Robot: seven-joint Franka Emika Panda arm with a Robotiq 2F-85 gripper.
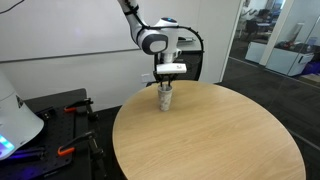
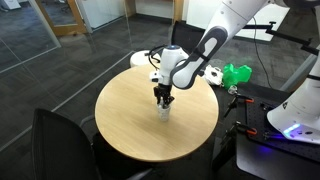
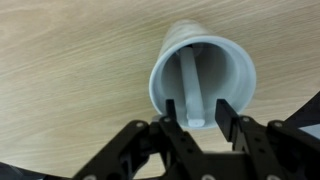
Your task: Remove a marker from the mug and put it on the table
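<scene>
The whitish-grey mug (image 3: 238, 70) stands upright on the tan round table (image 3: 70, 60), near its far edge in the first exterior view (image 1: 166, 100) (image 2: 164, 110). The white marker (image 3: 192, 80) stands inside the mug, leaning against its wall, with its top end at the rim. My gripper (image 3: 198, 114) is directly above the mug (image 1: 166, 86) (image 2: 164, 97). Its two fingertips straddle the marker's top end with a small gap on each side. The jaws are open and touch nothing.
The table top (image 1: 210, 140) (image 2: 140, 125) holds only the mug. A dark chair (image 2: 55, 145) stands at the near side and another (image 1: 190, 55) behind the arm. A white robot base (image 1: 15, 120), red-handled tools (image 1: 66, 151) and a green object (image 2: 237, 73) lie off the table.
</scene>
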